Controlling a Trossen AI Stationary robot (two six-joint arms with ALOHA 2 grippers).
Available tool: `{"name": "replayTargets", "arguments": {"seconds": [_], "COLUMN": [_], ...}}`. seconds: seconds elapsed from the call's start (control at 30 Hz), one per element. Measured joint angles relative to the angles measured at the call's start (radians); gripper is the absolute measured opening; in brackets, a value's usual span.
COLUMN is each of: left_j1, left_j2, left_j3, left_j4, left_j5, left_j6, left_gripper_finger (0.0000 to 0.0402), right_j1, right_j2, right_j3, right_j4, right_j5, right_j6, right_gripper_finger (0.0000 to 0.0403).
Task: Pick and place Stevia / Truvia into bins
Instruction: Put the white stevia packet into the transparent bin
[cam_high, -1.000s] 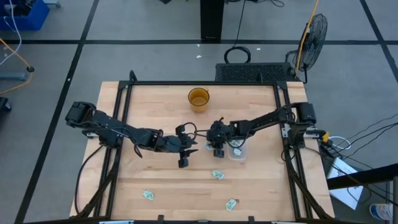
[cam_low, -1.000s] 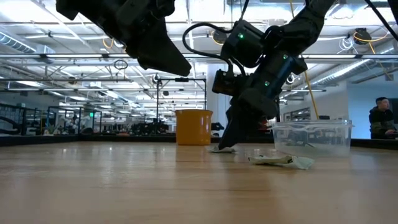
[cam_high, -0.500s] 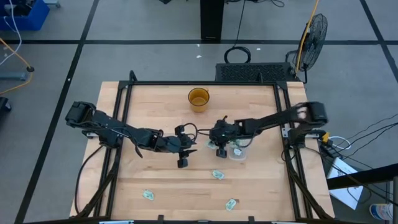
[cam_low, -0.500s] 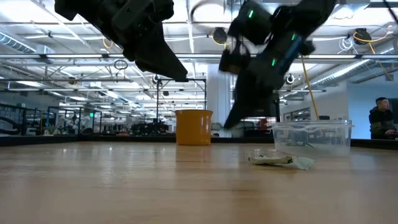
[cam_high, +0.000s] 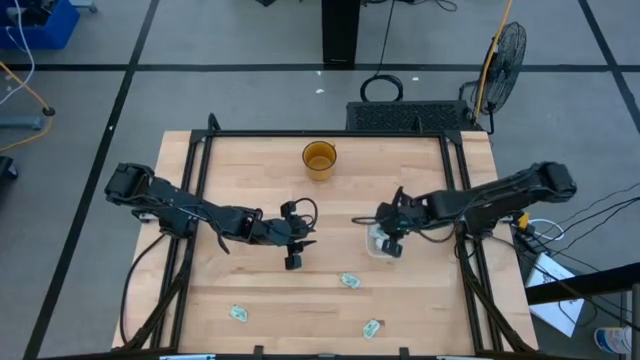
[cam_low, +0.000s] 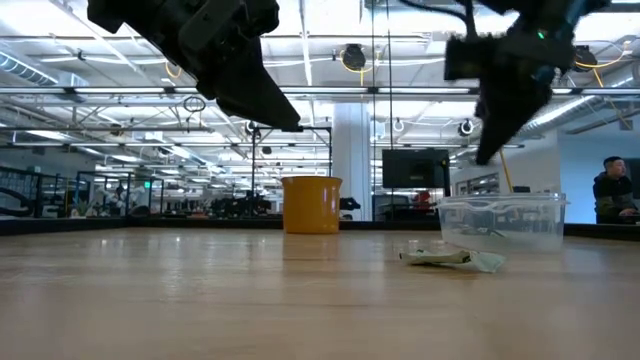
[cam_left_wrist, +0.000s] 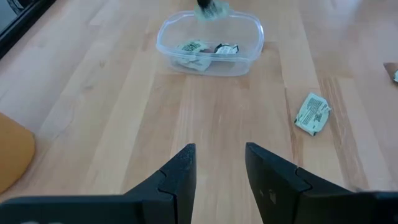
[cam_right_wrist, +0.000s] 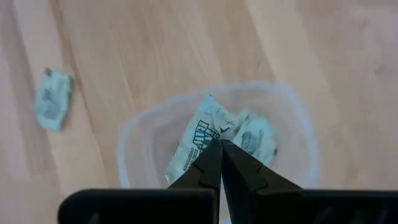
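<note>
Nearest, three sachets were left lying on the table toward its front edge. Farther back, the left gripper was held idle above mid-table, its fingers a narrow gap apart and empty. Beyond, the right gripper was poised over the clear tub, pinched closed on a sachet, with more sachets lying inside.

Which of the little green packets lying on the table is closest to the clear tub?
The packet just in front of the clear tub, near the table's middle. The other two lie farther off, along the front edge.
</note>
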Motion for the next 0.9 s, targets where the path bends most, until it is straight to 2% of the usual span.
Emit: {"name": "replayTargets", "arguments": {"seconds": [0.1, 0.27, 0.47, 0.6, 0.7, 0.9], "left_j1": [0.0, 0.0, 0.0, 0.0, 0.0, 0.0], "left_j2": [0.0, 0.0, 0.0, 0.0, 0.0, 0.0], "left_j3": [0.0, 0.0, 0.0, 0.0, 0.0, 0.0], "left_j4": [0.001, 0.001, 0.018, 0.021, 0.021, 0.016], "left_j5": [0.0, 0.0, 0.0, 0.0, 0.0, 0.0], "left_j6": [0.0, 0.001, 0.003, 0.007, 0.007, 0.005], "left_gripper_finger": [0.0145, 0.0145, 0.0145, 0.0145, 0.0145, 0.0145], "right_j1": [0.018, 0.032, 0.038, 0.038, 0.038, 0.038], "right_j2": [0.012, 0.015, 0.022, 0.026, 0.009, -0.081], "right_j3": [-0.081, -0.165, -0.225, -0.228, -0.22, -0.135], "right_j4": [0.079, 0.231, 0.335, 0.315, 0.328, 0.35], "right_j5": [-0.006, -0.103, -0.112, -0.104, -0.103, -0.073], "right_j6": [0.027, -0.037, -0.062, -0.077, -0.148, -0.255], "right_gripper_finger": [0.0001, 0.0004, 0.0041, 0.0079, 0.0103, 0.0124]}}
